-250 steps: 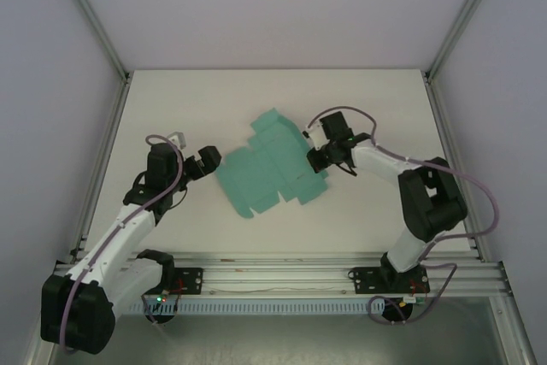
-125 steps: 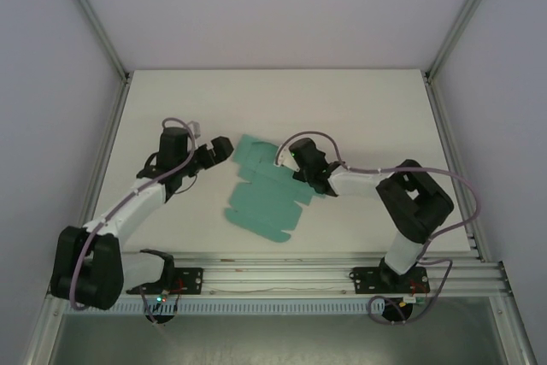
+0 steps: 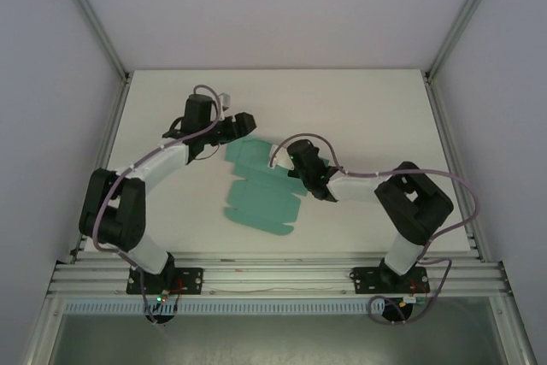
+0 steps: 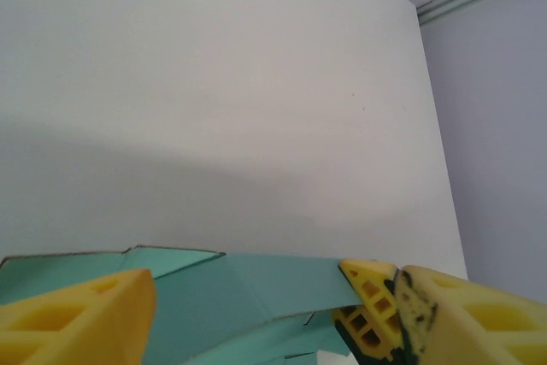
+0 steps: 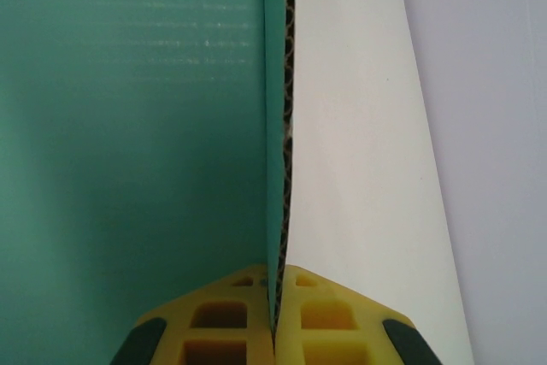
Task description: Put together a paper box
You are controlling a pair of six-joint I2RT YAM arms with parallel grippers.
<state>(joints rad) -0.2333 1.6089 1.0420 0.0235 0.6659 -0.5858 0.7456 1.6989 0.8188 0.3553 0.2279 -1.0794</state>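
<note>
The paper box (image 3: pixel 259 195) is a flat teal die-cut sheet lying mid-table, one end raised. My right gripper (image 3: pixel 300 174) is shut on its right edge. In the right wrist view the card (image 5: pixel 128 126) stands on edge, pinched between the yellow fingertips (image 5: pixel 244 301) of the right gripper (image 5: pixel 275 295). My left gripper (image 3: pixel 245 120) is at the sheet's far left corner. In the left wrist view a teal flap (image 4: pixel 248 292) lies between its yellow fingers (image 4: pixel 85 314), which stand apart, and the right finger (image 4: pixel 372 297) is at the flap's edge. The left gripper (image 4: pixel 249 286) is open.
The white table (image 3: pixel 359 108) is bounded by aluminium frame posts (image 3: pixel 449 117) at left and right and a rail (image 3: pixel 273 275) along the near edge. Grey walls stand around it. Bare tabletop (image 4: pixel 214 83) stretches beyond the left gripper.
The left arm has swung away from me to the sheet's far left corner, and its jaws have narrowed around a flap. The right gripper kept its hold and dragged the sheet leftward.
</note>
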